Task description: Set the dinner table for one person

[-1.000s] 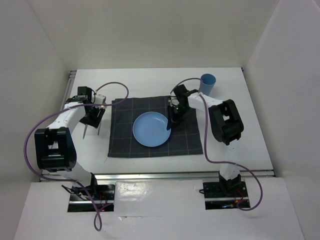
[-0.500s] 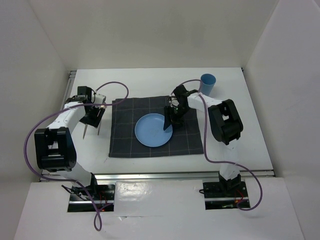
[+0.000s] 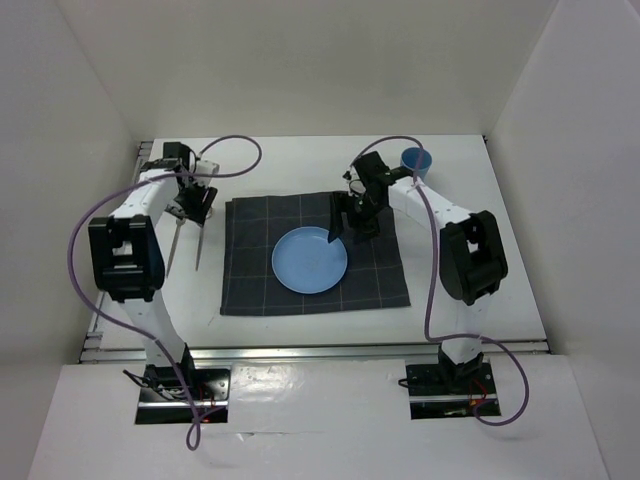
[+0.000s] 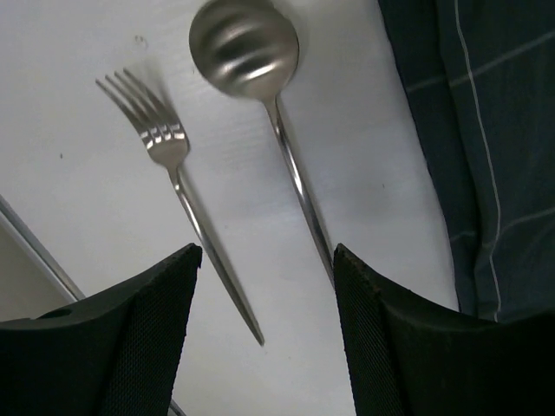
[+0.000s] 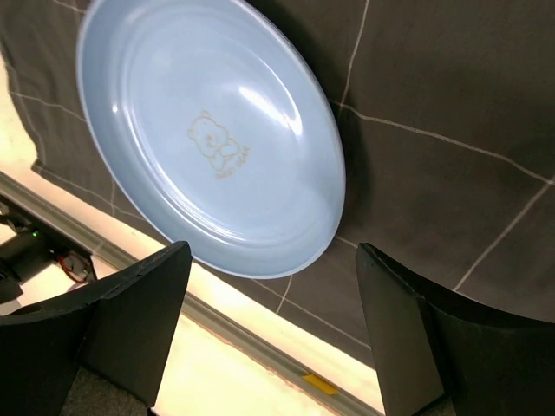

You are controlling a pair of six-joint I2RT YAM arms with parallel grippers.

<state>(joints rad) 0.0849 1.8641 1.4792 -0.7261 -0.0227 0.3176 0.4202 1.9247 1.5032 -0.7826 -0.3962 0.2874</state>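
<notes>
On the white dinner table lies a dark grey checked cloth with a light blue plate flat at its middle. My right gripper hovers open over the plate's far right rim. In the right wrist view the plate lies on the cloth, free of the open gripper. A fork and a spoon lie side by side left of the cloth. My left gripper stands open above their far ends. The fork and spoon lie untouched below the gripper.
A blue cup stands upright at the back right, just behind my right arm's wrist. Metal rails run along the table's left edge and near edge. White walls close in the table at the back and sides.
My right gripper opened, let go of the plate and drew back toward the far side; the plate shifted slightly right. My left arm moved toward the far end of the cutlery.
</notes>
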